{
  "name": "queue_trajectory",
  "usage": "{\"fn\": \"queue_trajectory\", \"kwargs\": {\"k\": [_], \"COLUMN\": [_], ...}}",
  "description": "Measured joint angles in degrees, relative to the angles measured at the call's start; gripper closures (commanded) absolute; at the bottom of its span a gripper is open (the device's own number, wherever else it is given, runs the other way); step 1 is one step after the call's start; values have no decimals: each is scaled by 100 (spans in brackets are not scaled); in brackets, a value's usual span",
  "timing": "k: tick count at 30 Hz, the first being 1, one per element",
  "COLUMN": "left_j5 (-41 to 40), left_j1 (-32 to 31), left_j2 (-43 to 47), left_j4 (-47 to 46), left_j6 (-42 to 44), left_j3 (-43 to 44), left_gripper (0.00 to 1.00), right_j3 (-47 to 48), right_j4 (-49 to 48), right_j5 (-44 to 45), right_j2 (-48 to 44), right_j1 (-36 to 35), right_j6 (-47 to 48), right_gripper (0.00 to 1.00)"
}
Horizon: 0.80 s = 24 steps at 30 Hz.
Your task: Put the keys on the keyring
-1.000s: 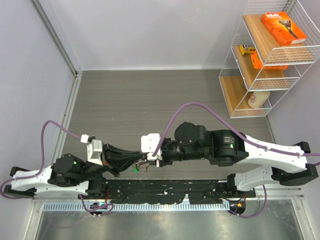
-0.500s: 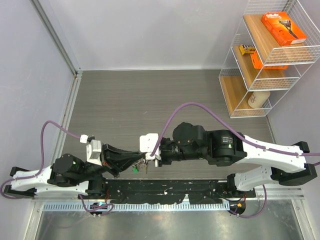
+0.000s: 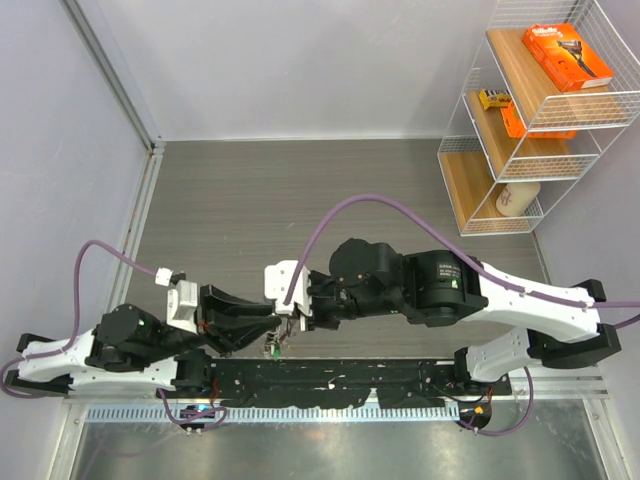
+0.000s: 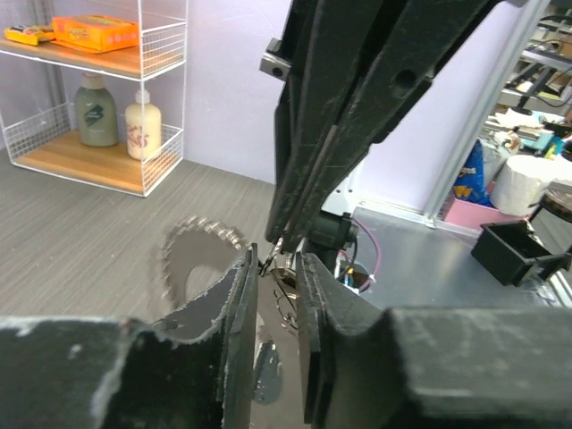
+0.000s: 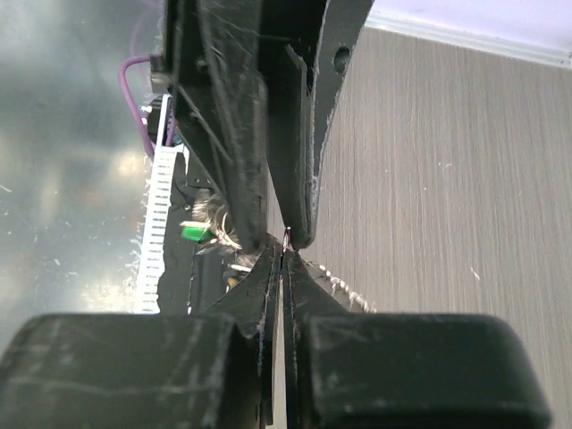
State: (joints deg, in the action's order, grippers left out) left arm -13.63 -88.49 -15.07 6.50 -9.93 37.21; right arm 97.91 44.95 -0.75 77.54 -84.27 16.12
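The keyring (image 3: 276,341) hangs in the air just under the meeting fingertips of both grippers. Its silver keys (image 4: 200,243) fan out to one side, and the green tag (image 5: 191,231) dangles below.

Compared with a second ago, both arms have carried the ring a little toward the left arm's base. The right arm's white wrist block now sits further that way, and the bundle hangs slightly nearer the front edge of the counter (image 3: 300,200).

Your right gripper (image 5: 281,257) has its fingers pressed together, with a thin loop of ring wire poking out at their tips. It is clamped on the keyring. Your left gripper (image 4: 275,261) faces it tip to tip with its jaws slightly apart. The ring wire lies in that narrow gap, and you cannot tell whether either pad touches it.

The wire rack (image 3: 455,150) stands well apart from both grippers, at the far corner on the right arm's side.
- **Top shelf:** a red-orange box (image 3: 568,55).
- **Middle shelf:** a small yellow pack (image 3: 493,98) beside an orange box (image 3: 520,122).
- **Bottom shelf:** two bottles, one cream (image 4: 142,118) and one dark (image 4: 95,110), side by side.
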Motion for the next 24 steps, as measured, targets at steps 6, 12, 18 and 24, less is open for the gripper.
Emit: {"fn": "queue_trajectory", "kwargs": {"k": [6,12,18,24], "left_j5": [367,621,616,527], "left_j1": [0,0,0,0], "left_j2": [-136,-385,-660,-778], "left_j4": [693,1115,1443,1604], "left_j6": [-13,-13,-15,-15], "left_j3": [673,1012,1128,1163], "left_gripper": [57,57,57,57], "right_j3": [1027,1532,2000,2653], "right_j4": [848,1530,2098,2581], "right_j5": [4,-2,-66,-151], "right_j2": [590,885,1093,1440], "right_j1": [0,0,2,2], "right_j6": [-256,-413,-439,-424], "right_gripper": [95,95,95,95]}}
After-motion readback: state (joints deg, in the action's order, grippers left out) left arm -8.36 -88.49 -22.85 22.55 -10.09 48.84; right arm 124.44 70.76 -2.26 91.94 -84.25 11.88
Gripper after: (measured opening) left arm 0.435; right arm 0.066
